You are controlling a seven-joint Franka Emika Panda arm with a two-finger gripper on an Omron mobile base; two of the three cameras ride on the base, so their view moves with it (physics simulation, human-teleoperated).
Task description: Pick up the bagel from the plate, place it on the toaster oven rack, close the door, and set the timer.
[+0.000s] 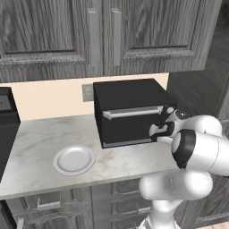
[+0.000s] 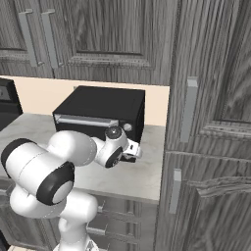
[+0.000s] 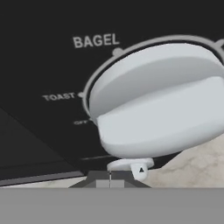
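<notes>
One plate (image 1: pixel 74 159), one door (image 1: pixel 129 119)

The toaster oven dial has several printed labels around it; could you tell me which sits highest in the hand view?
BAGEL, printed above TOAST and OFF.

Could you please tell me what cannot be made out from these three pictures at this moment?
- Bagel and rack: behind the shut door in both base views; the plate is bare.
- Gripper: the arm's wrist covers its tips in both base views; in the hand view only blurred tips at the bottom edge, open or shut unclear.
- Knob: its setting is unclear; its right side and the dial's further labels are cut off by the hand view's edge.
</notes>
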